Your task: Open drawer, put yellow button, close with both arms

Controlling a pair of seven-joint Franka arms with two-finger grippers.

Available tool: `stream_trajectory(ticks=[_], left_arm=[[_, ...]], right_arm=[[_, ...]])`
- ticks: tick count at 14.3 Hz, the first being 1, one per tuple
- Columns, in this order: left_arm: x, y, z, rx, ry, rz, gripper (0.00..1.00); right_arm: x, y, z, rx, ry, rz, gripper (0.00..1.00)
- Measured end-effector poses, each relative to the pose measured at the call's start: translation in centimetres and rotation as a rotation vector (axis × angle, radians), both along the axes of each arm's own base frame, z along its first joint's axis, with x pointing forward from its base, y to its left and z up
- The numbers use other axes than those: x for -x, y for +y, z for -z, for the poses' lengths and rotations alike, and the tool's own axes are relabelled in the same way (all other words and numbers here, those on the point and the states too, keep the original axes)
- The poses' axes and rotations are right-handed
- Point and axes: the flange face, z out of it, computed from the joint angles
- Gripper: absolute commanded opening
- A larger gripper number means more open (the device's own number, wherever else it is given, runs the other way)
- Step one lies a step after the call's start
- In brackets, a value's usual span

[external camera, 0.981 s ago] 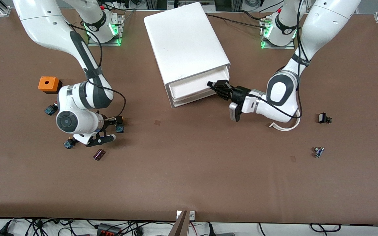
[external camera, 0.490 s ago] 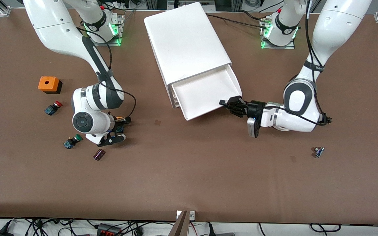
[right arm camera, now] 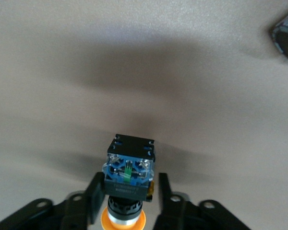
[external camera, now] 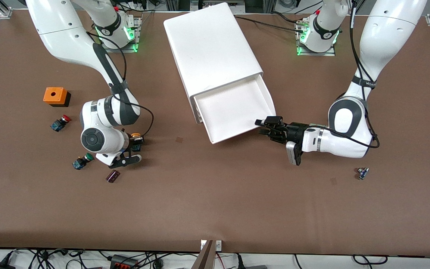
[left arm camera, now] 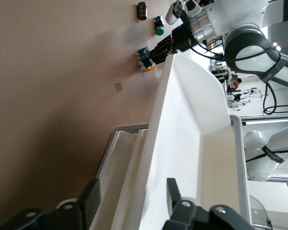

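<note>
drawer (external camera: pixel 235 112) pulled out, empty; left gripper (external camera: pixel 268 127) parted beside its front; right gripper (right arm camera: pixel 126 201) clamped on yellow button (right arm camera: pixel 127 184); placing, closing left.

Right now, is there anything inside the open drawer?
The pulled-out part of the drawer shows only bare white plastic. The part still inside the cabinet is covered. The yellow button sits between the right gripper's fingers.
</note>
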Motion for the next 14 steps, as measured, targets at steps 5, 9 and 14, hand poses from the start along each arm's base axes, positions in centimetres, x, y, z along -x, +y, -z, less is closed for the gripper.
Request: stream_trajectory(ticks=[5,9,14], left_arm=[[-3.5,3.6,-7.3,-0.308,-0.122,0.077,1.00],[-5.2,6.5,-11.4,-0.612,-0.281,0.163,1.00],[-6.6,8.9,-16.9,-0.901,-0.437,0.258,1.00]], right_arm=[[0.0,-0.1,0.3,0.002,0.004,0.007,0.00],[-1.3,0.1,-2.0,0.013,-0.043,0.106,0.00],[-4.1,1.5,-14.3,0.012,-0.086,0.258,0.00]])
